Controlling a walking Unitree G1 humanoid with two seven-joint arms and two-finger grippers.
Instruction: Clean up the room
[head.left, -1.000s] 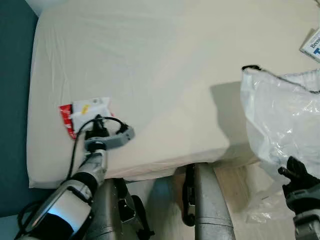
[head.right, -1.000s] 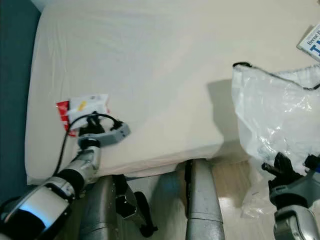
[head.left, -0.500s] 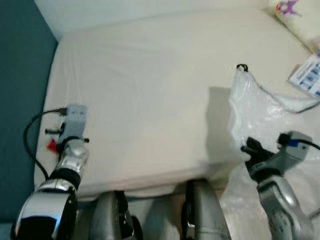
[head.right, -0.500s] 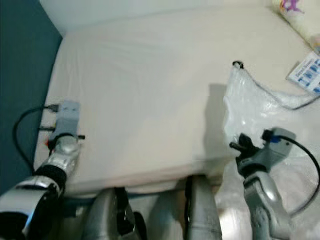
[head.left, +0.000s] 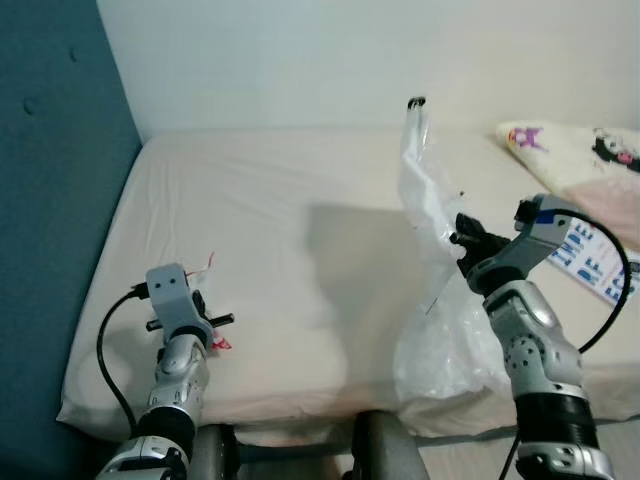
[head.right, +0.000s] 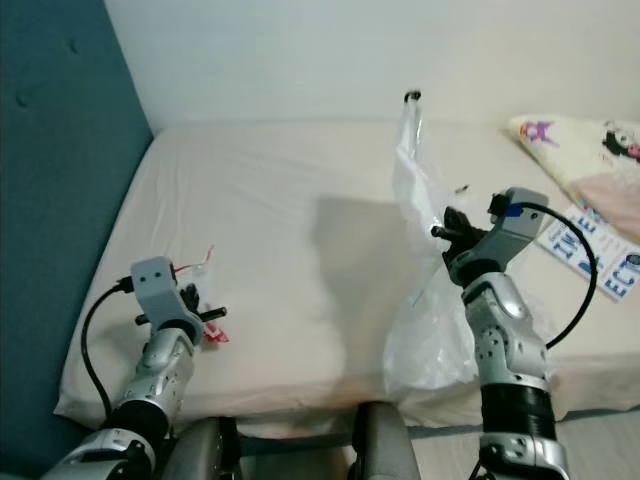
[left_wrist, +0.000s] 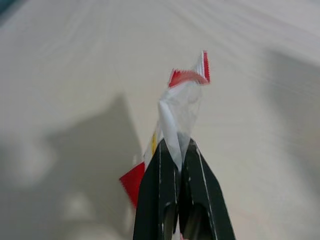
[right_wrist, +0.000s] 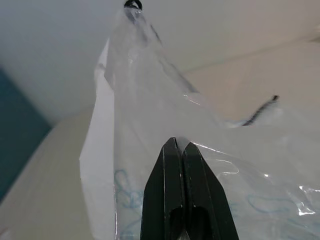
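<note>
A crumpled white and clear wrapper (left_wrist: 183, 97) with red edges is pinched between the fingers of my left gripper (left_wrist: 177, 149), which is shut on it. That gripper (head.left: 200, 316) hovers just above the cream bed sheet (head.left: 290, 230) near the bed's front left corner, with a red scrap of the wrapper (head.left: 218, 343) hanging below it. My right gripper (head.left: 463, 236) is raised over the right side of the bed and is shut on a fold of a large clear plastic bag (head.left: 440, 330). The bag (right_wrist: 150, 95) stands tall, its black drawstring tip at the top.
A teal padded wall (head.left: 55, 200) runs along the bed's left side, with a white wall behind. A printed pillow (head.left: 565, 140) and a blue and white printed book (head.left: 592, 262) lie at the right. The bed's front edge (head.left: 300, 410) is just before my legs.
The camera has tilted up. My left gripper has lifted the wrapper off the sheet. My right gripper has risen from beside the bed's edge, pulling the plastic bag up over the mattress.
</note>
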